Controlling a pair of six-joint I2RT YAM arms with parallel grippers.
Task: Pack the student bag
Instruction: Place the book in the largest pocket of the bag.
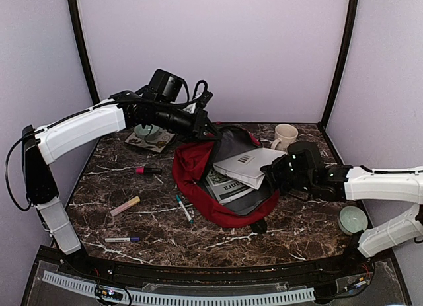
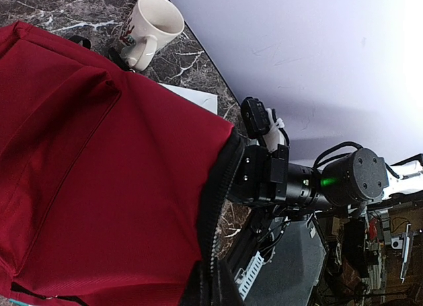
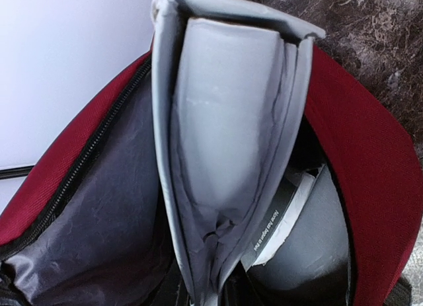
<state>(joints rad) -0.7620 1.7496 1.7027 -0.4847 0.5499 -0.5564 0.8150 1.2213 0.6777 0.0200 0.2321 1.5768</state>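
Observation:
The student bag (image 1: pixel 198 164), red with a grey lining, lies open in the middle of the table. My left gripper (image 1: pixel 210 129) is shut on the bag's zipper rim at the far side and holds the mouth up; in the left wrist view the pinch on the rim sits at the gripper (image 2: pixel 211 289). From the right, my right gripper (image 1: pixel 279 171) is shut on a white book (image 1: pixel 248 166) that lies halfway into the bag's mouth. In the right wrist view this white book (image 3: pixel 225 121) stands edge-on inside the bag (image 3: pixel 370 160). A printed magazine (image 1: pixel 225 186) lies in the bag under it.
Left of the bag lie a pink marker (image 1: pixel 148 170), a pale highlighter (image 1: pixel 125 205), a teal pen (image 1: pixel 184 208) and a blue pen (image 1: pixel 122 240). A cream mug (image 1: pixel 285 135) stands at the back right. A green bowl (image 1: pixel 353 219) sits near the right arm, a cup on a coaster (image 1: pixel 149 133) at the back left.

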